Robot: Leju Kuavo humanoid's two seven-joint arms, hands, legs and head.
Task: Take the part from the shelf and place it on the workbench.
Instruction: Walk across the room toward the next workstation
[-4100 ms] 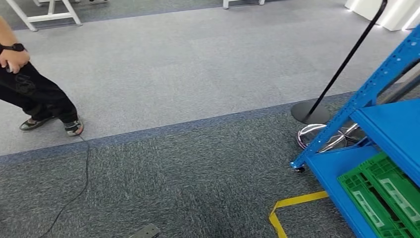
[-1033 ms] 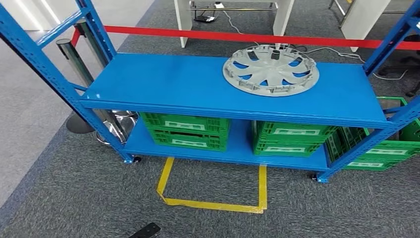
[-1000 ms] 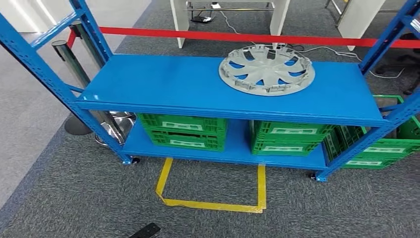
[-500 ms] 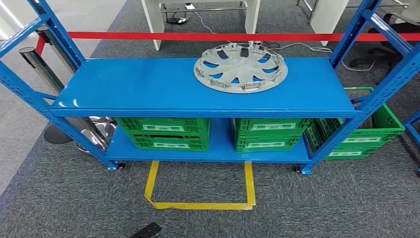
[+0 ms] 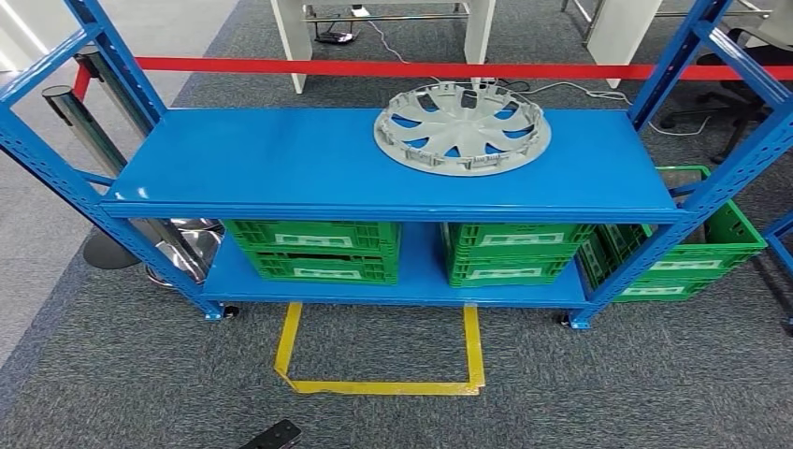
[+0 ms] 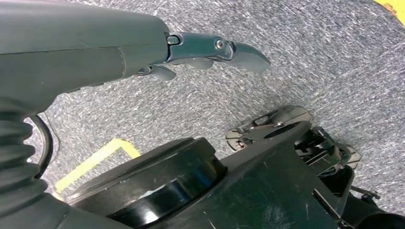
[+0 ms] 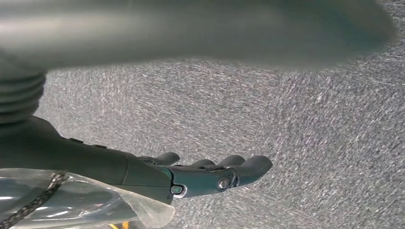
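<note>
We see the left hand [image 6: 143, 45] and right hand [image 7: 191, 176] hanging over grey carpet [image 5: 608, 393], fingers extended, holding nothing. The part [image 5: 462, 127] lies near the blue shelf's [image 5: 271, 159] rear right edge.

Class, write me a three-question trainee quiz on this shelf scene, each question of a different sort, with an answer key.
1. True or false: the grey wheel cover lies flat on the upper blue shelf.
2. Multiple choice: what stands on the lower shelf? A) cardboard boxes B) green crates C) paint cans
3. Fill in: the tape marking an outline on the carpet in front of the shelf is ____.

Key: 1 true. 2 B. 3 yellow. Extra note for marking: the left robot hand and right robot hand hang over the carpet with fingers extended, holding nothing.
</note>
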